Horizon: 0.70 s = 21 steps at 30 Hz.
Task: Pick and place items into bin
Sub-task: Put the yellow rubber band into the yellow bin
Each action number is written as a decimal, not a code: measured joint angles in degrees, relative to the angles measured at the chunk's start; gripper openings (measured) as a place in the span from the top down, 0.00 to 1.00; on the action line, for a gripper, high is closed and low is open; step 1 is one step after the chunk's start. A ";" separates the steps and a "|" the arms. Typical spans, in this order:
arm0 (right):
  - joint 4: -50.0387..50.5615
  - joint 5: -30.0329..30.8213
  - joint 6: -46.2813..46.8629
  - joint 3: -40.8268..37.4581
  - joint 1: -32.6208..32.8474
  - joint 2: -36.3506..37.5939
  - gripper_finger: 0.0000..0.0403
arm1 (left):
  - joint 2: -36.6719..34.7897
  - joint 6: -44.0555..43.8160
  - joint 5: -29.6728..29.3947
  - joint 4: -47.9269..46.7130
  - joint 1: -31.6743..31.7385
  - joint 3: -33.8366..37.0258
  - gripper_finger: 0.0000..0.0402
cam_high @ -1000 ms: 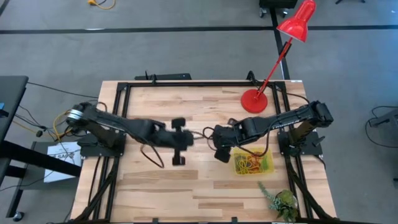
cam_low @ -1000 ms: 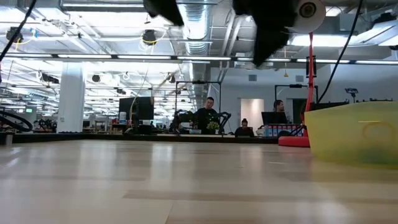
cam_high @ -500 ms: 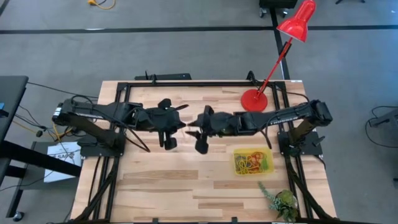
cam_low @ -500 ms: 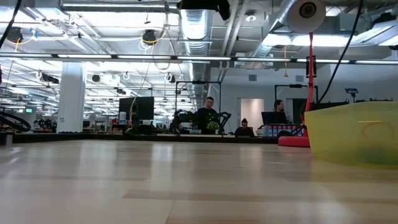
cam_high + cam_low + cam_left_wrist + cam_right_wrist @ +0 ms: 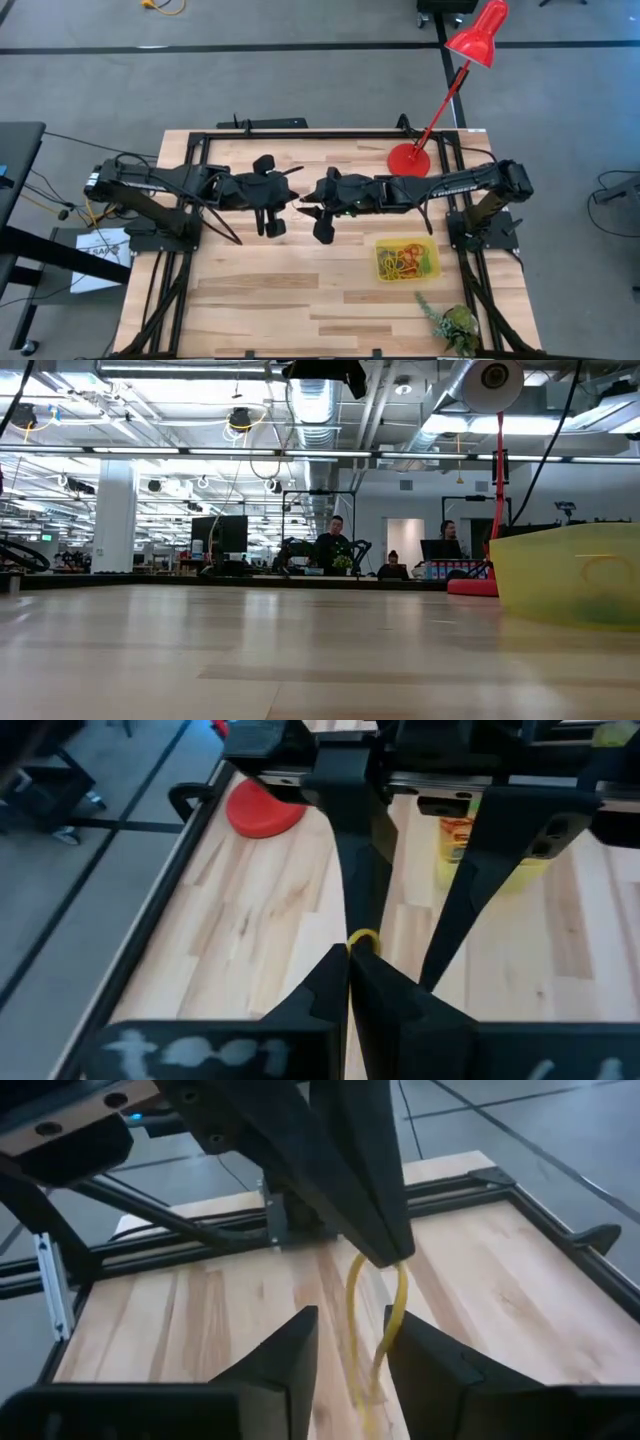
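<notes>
Your two dark arms meet nose to nose above the middle of the light wooden slatted surface (image 5: pixel 250 290), nearer its far edge. The left hand (image 5: pixel 348 948) is pinched closed on a thin yellow rubber-band loop (image 5: pixel 375 1330); in the right wrist view that loop hangs down from the left hand's closed tips. The right hand (image 5: pixel 350 1342) faces it with its fingers (image 5: pixel 285 1350) apart, one on each side of the hanging loop, not touching it as far as you can see.

Against the high view a second ago: the right hand was then just beside the bin and the left hand sat lower over the middle of the surface; both have since come in toward the far-centre. From half a second ago to now you see hardly any shift in either arm.

The small translucent yellow plastic tray (image 5: pixel 432 262) sits near the right edge of the surface, toward the near right corner, holding a tangle of red, green and orange rubber bands (image 5: pixel 402 262). It has not moved.

The red desk lamp's round base (image 5: pixel 408 162) stands by the far right corner. A green plant sprig (image 5: pixel 450 322) lies at the near right corner.
</notes>
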<state>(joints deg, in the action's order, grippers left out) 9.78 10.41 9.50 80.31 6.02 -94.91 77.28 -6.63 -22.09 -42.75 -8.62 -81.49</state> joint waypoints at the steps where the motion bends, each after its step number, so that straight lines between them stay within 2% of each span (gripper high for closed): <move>1: 0.01 0.03 0.00 0.00 -0.01 0.00 0.74 | 0.00 0.18 -0.78 -0.02 0.00 0.00 1.00; 6: 0.01 0.13 0.00 0.00 -0.17 0.00 0.81 | 0.00 1.62 -3.03 -0.08 0.00 0.00 1.00; 12: 0.04 0.26 0.00 0.00 -0.72 0.00 0.98 | 0.59 1.75 -2.77 -0.70 0.00 -0.02 1.00; 21: 5.16 0.35 0.59 0.00 -0.92 -0.02 0.99 | 3.27 1.53 -3.17 -1.77 0.26 0.03 1.00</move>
<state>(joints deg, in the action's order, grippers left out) 14.94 10.77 10.09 80.31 5.10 -94.94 80.55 -5.10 -25.26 -44.51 -8.36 -81.47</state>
